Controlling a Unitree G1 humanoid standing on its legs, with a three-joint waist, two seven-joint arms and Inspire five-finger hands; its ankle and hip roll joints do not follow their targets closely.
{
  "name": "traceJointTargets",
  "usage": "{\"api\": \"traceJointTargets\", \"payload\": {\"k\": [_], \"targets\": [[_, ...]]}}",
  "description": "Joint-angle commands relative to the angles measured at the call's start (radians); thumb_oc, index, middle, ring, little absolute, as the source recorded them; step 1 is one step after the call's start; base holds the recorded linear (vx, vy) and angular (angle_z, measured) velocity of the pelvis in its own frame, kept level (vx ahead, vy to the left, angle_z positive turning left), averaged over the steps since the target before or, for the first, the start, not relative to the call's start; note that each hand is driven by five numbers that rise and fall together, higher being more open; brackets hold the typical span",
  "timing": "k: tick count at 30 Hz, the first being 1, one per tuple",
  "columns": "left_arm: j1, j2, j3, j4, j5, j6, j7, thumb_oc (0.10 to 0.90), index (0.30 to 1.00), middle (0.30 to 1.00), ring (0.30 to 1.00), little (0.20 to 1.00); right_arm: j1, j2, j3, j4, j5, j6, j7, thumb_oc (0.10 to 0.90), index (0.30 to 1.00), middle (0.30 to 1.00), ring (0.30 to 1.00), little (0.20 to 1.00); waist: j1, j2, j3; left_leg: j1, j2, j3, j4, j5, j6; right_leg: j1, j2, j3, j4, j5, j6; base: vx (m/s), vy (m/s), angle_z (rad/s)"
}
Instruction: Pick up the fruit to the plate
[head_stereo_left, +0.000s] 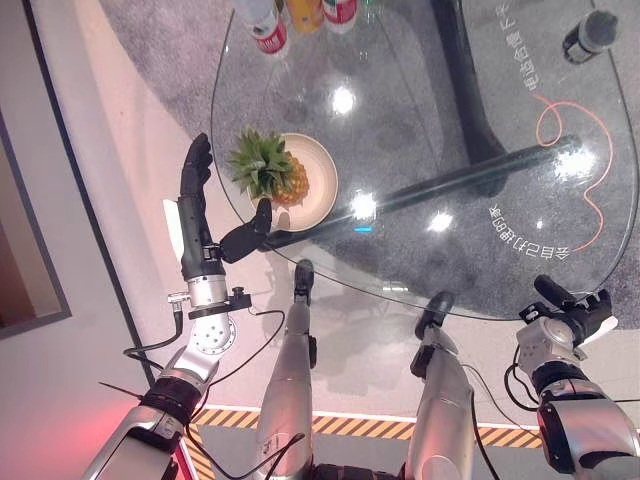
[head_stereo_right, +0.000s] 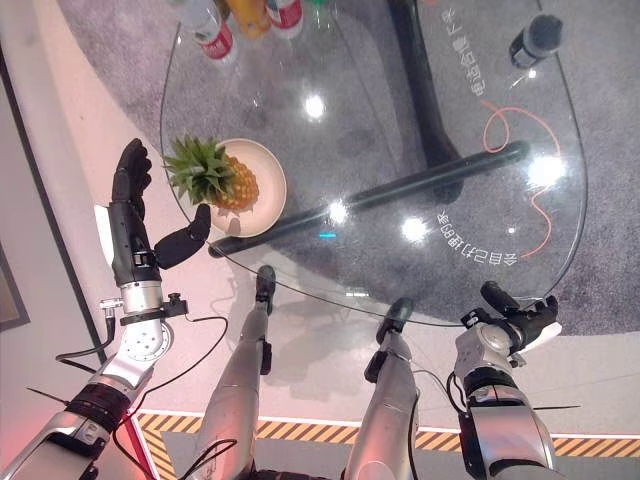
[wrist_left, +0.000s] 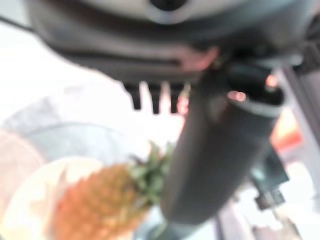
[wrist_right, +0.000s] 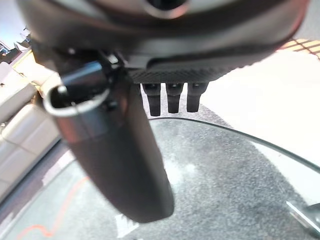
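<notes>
Straight and spread, the fingers (head_stereo_left: 196, 160) of my left hand (head_stereo_left: 200, 215) are standing just beside the plate (head_stereo_left: 322, 170), thumb reaching toward its rim, gripping nothing. Past them the pineapple (head_stereo_left: 268, 168) is standing upright on the plate, leafy crown pointing up, so the fruit seems to be already where the task wants it. My judgement is that the step in hand is clearing away: I should be drawing the left hand off sideways without catching the leaves, or the fruit could topple and nudge the plate toward the near edge. My right hand (head_stereo_left: 572, 312) is hanging at the opposite near edge, well apart from the plate; its wrist view is showing its fingers relaxed and straight, empty. I am working over a round glass surface (head_stereo_left: 420, 130) with grey carpet (head_stereo_left: 160, 40) showing beneath. Bottles (head_stereo_left: 300, 18) are standing at its far edge, and an orange printed line is looping across the glass on my right.
</notes>
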Motion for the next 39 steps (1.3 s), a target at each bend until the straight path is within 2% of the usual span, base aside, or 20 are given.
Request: {"api": "traceJointTargets", "payload": {"k": [1, 3, 5, 6, 10, 11, 12, 15, 16, 20, 24, 28, 29, 33, 34, 39], "targets": [[-0.034, 0.023, 0.04, 0.009, -0.078, -0.009, -0.021, 0.8, 0.9, 0.9, 0.9, 0.9, 0.088, -0.063, -0.051, 0.031, -0.027, -0.01, -0.006, 0.8, 0.9, 0.9, 0.9, 0.9, -0.008, -0.006, -0.02, 0.119, 0.018, 0.041, -0.018, -0.083, -0.014, 0.088, 0.011, -0.014, -0.084, 0.109, 0.011, 0.05, 0.042, -0.06], [0.001, 0.008, 0.06, 0.063, -0.116, 0.022, -0.056, 0.8, 0.9, 0.9, 0.9, 0.9, 0.135, -0.037, -0.059, 0.045, -0.055, -0.002, 0.015, 0.8, 0.9, 0.9, 0.9, 0.9, -0.013, -0.013, -0.024, 0.187, 0.023, 0.061, -0.047, -0.079, -0.02, 0.163, 0.013, -0.017, -0.122, 0.116, 0.012, 0.08, 0.035, -0.07], [0.043, -0.006, 0.082, 0.107, -0.109, 0.035, -0.069, 0.8, 0.9, 0.9, 0.9, 0.9, 0.19, -0.019, -0.056, 0.054, -0.084, 0.007, 0.06, 0.8, 0.9, 0.9, 0.9, 0.9, -0.014, -0.018, -0.054, 0.231, 0.027, 0.076, -0.075, -0.074, -0.024, 0.217, 0.016, -0.022, -0.161, 0.124, 0.012, 0.12, 0.025, -0.06], [0.073, -0.013, 0.099, 0.141, -0.1, 0.065, -0.078, 0.8, 0.9, 0.9, 0.9, 0.9, 0.228, -0.01, -0.05, 0.058, -0.1, 0.015, 0.094, 0.8, 0.9, 0.9, 0.9, 0.9, -0.016, -0.023, -0.083, 0.255, 0.03, 0.089, -0.086, -0.074, -0.027, 0.25, 0.018, -0.026, -0.186, 0.127, 0.012, 0.14, 0.033, -0.01], [0.159, -0.041, 0.182, 0.312, -0.147, 0.105, -0.161, 0.8, 0.9, 0.9, 0.9, 0.9, 0.361, 0.015, -0.053, 0.096, -0.178, 0.061, 0.264, 0.8, 0.9, 0.9, 0.9, 0.9, -0.041, -0.04, -0.187, 0.331, 0.052, 0.125, -0.099, -0.076, -0.042, 0.357, 0.026, -0.027, -0.247, 0.135, 0.008, 0.2, 0.05, 0.01], [0.16, -0.041, 0.183, 0.313, -0.149, 0.104, -0.163, 0.8, 0.9, 0.9, 0.9, 0.9, 0.363, 0.015, -0.052, 0.096, -0.178, 0.061, 0.265, 0.8, 0.9, 0.9, 0.9, 0.9, -0.041, -0.04, -0.187, 0.333, 0.052, 0.125, -0.099, -0.077, -0.043, 0.359, 0.026, -0.027, -0.248, 0.135, 0.008, 0.17, 0.023, -0.13], [0.179, -0.05, 0.209, 0.37, -0.147, 0.144, -0.184, 0.8, 0.9, 0.9, 0.9, 0.9, 0.395, 0.026, -0.053, 0.108, -0.218, 0.074, 0.305, 0.8, 0.9, 0.9, 0.9, 0.9, -0.048, -0.045, -0.216, 0.351, 0.057, 0.133, -0.099, -0.076, -0.045, 0.382, 0.028, -0.028, -0.261, 0.138, 0.007, 0.17, 0.014, -0.16], [0.212, -0.058, 0.235, 0.465, -0.114, 0.189, -0.184, 0.8, 0.9, 0.9, 0.9, 0.9, 0.448, 0.048, -0.042, 0.129, -0.242, 0.104, 0.378, 0.8, 0.9, 0.9, 0.9, 0.9, -0.06, -0.051, -0.27, 0.387, 0.065, 0.151, -0.099, -0.077, -0.05, 0.429, 0.033, -0.032, -0.288, 0.146, 0.008, 0.21, 0.01, -0.09], [0.231, -0.061, 0.252, 0.524, -0.125, 0.226, -0.213, 0.8, 0.9, 0.9, 0.9, 0.9, 0.473, 0.06, -0.036, 0.147, -0.261, 0.119, 0.414, 0.8, 0.9, 0.9, 0.9, 0.9, -0.067, -0.055, -0.303, 0.408, 0.071, 0.163, -0.099, -0.077, -0.052, 0.454, 0.036, -0.034, -0.298, 0.147, 0.008, 0.2, 0.002, -0.08], [0.269, -0.081, 0.275, 0.679, -0.16, 0.31, -0.338, 0.8, 0.9, 0.9, 0.9, 0.9, 0.52, 0.092, -0.017, 0.192, -0.351, 0.164, 0.495, 0.8, 0.9, 0.9, 0.9, 0.9, -0.09, -0.053, -0.383, 0.47, 0.076, 0.195, -0.099, -0.094, -0.052, 0.51, 0.043, -0.026, -0.309, 0.133, 0.005, 0.23, 0.034, -0.11], [0.295, -0.107, 0.278, 0.748, -0.191, 0.354, -0.491, 0.8, 0.9, 0.9, 0.9, 0.9, 0.535, 0.116, -0.003, 0.219, -0.42, 0.209, 0.519, 0.8, 0.9, 0.9, 0.9, 0.9, -0.099, -0.049, -0.425, 0.524, 0.077, 0.217, -0.099, -0.115, -0.047, 0.551, 0.045, -0.02, -0.316, 0.123, 0.003, 0.16, 0.03, -0.12], [0.31, -0.112, 0.28, 0.773, -0.177, 0.411, -0.584, 0.8, 0.9, 0.9, 0.9, 0.9, 0.539, 0.124, 0.009, 0.23, -0.469, 0.247, 0.537, 0.8, 0.9, 0.9, 0.9, 0.9, -0.1, -0.047, -0.442, 0.549, 0.081, 0.226, -0.099, -0.124, -0.047, 0.571, 0.045, -0.021, -0.32, 0.118, 0.004, 0.08, 0.012, -0.13], [0.321, -0.113, 0.285, 0.788, -0.153, 0.467, -0.631, 0.8, 0.9, 0.9, 0.9, 0.9, 0.54, 0.132, 0.018, 0.23, -0.494, 0.278, 0.539, 0.8, 0.9, 0.9, 0.9, 0.9, -0.1, -0.048, -0.453, 0.565, 0.085, 0.231, -0.099, -0.129, -0.047, 0.582, 0.049, -0.019, -0.32, 0.113, 0.002, 0.1, 0.006, -0.06], [0.327, -0.125, 0.288, 0.825, -0.15, 0.565, -0.69, 0.8, 0.9, 0.9, 0.9, 0.9, 0.535, 0.135, 0.033, 0.248, -0.566, 0.3, 0.533, 0.8, 0.9, 0.9, 0.9, 0.9, -0.103, -0.05, -0.467, 0.59, 0.091, 0.237, -0.099, -0.138, -0.045, 0.601, 0.055, -0.016, -0.32, 0.105, -0.002, 0.09, 0.003, -0.05], [0.327, -0.129, 0.282, 0.837, -0.147, 0.627, -0.73, 0.8, 0.9, 0.9, 0.9, 0.9, 0.532, 0.139, 0.045, 0.248, -0.59, 0.319, 0.533, 0.8, 0.9, 0.9, 0.9, 0.9, -0.106, -0.051, -0.473, 0.598, 0.094, 0.24, -0.099, -0.141, -0.043, 0.609, 0.058, -0.013, -0.318, 0.101, -0.004, 0.08, 0.012, -0.01], [0.313, -0.141, 0.26, 0.877, -0.115, 0.752, -0.79, 0.8, 0.9, 0.9, 0.9, 0.9, 0.525, 0.148, 0.072, 0.251, -0.617, 0.368, 0.544, 0.8, 0.9, 0.9, 0.9, 0.9, -0.117, -0.05, -0.485, 0.621, 0.092, 0.239, -0.099, -0.152, -0.038, 0.625, 0.065, -0.002, -0.316, 0.091, -0.008, 0.06, 0.021, -0.02]]}}
